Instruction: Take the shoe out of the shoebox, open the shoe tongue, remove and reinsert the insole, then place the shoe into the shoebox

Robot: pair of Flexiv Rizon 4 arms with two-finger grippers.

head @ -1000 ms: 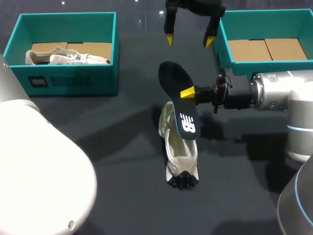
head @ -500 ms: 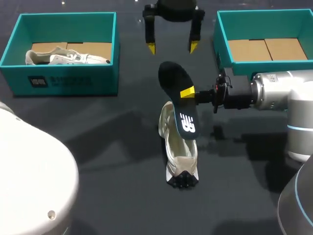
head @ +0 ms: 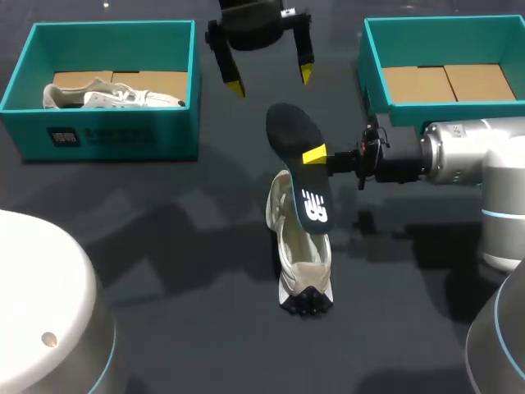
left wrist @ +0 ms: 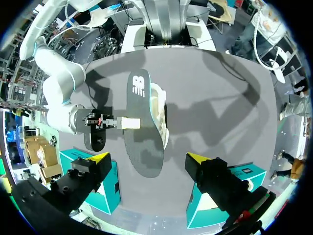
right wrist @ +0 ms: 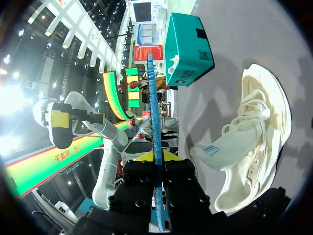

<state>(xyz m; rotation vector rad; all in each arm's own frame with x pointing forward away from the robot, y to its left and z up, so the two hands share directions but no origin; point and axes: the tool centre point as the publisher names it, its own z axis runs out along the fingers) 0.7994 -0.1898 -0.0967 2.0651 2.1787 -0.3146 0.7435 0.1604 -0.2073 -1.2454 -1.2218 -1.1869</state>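
In the left box a second shoe sits partly behind the wall. The left claw hangs spread wide, empty. The right claw pinches the insole, which hides part of the shoe on the bench. The right box is cut off.

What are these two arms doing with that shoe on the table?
The right gripper is shut on a dark insole, holding it in the air over the pale shoe, which lies on the table between two teal shoeboxes. The left gripper hangs open at the far side, holding nothing. The left shoebox has another shoe in it; the right shoebox holds no shoe.
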